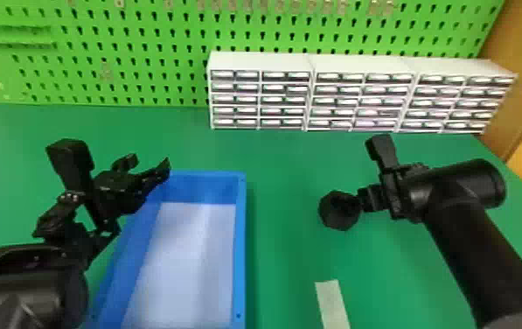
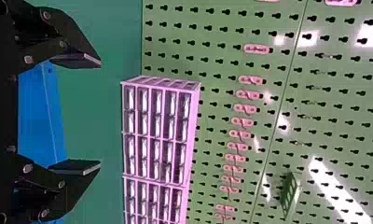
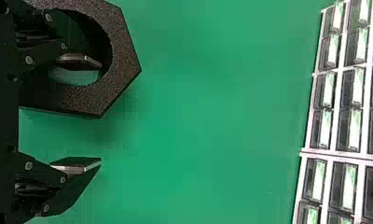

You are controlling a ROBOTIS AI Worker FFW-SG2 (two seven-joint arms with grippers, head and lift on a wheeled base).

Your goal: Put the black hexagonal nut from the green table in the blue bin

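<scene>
In the head view the black hexagonal nut (image 1: 338, 211) is on the right part of the green table (image 1: 290, 166), at the tip of my right gripper (image 1: 362, 201). The right wrist view has my right gripper (image 3: 100, 114) open, one finger over the hole of the nut (image 3: 121, 60) and the other beyond its outer side, with a wide gap between. My left gripper (image 1: 150, 164) is over the far left corner of the blue bin (image 1: 240, 245); in the left wrist view the left gripper (image 2: 100, 114) stands open, holding nothing. The bin's pale floor is bare.
White drawer units (image 1: 264, 63) stand at the table's back, in front of a green pegboard (image 1: 141, 52). A pale strip (image 1: 333, 302) lies on the table right of the bin, nearer the front edge.
</scene>
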